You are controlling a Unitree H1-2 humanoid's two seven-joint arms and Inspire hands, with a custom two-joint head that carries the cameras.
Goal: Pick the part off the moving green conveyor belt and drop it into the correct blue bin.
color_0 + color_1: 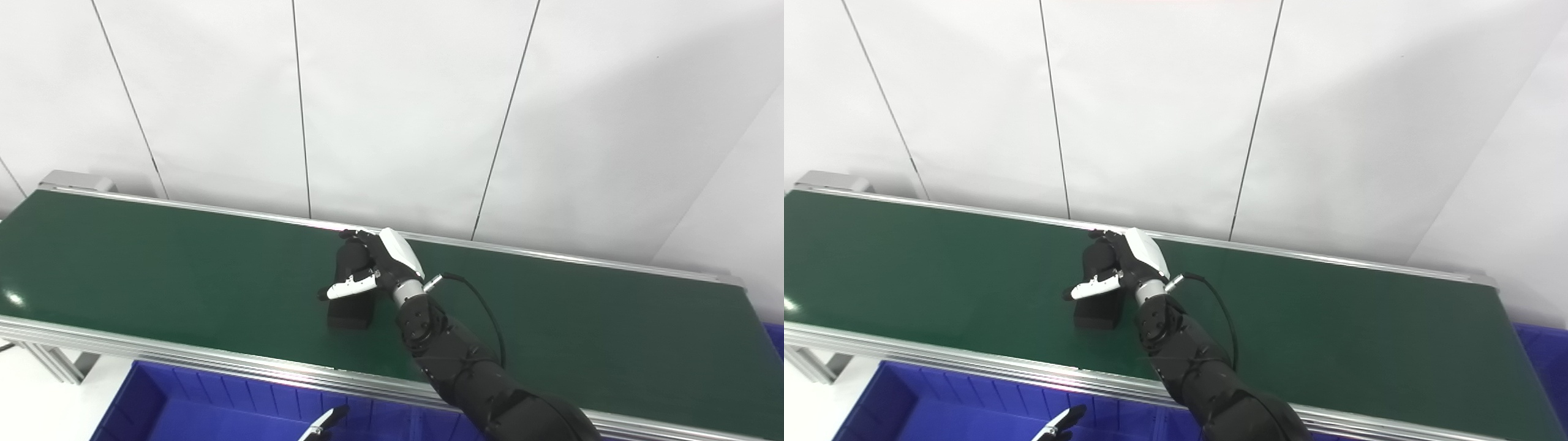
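Observation:
A black block-shaped part (350,313) lies on the green conveyor belt (153,257) near its middle. My right hand (381,263) is over the part's far end, with dark fingers draped over it and the white thumb stretched left across its top. The fingers are not closed and the part rests on the belt. It also shows in the right eye view (1096,313). Only a white fingertip of my left hand (323,422) shows at the bottom edge, above a blue bin (202,410). The rest of that hand is hidden.
The belt has silver rails front and back, with a white panel wall behind it. The blue bin sits below the front rail at bottom left. A corner of a second blue bin (1540,349) shows past the belt's right end.

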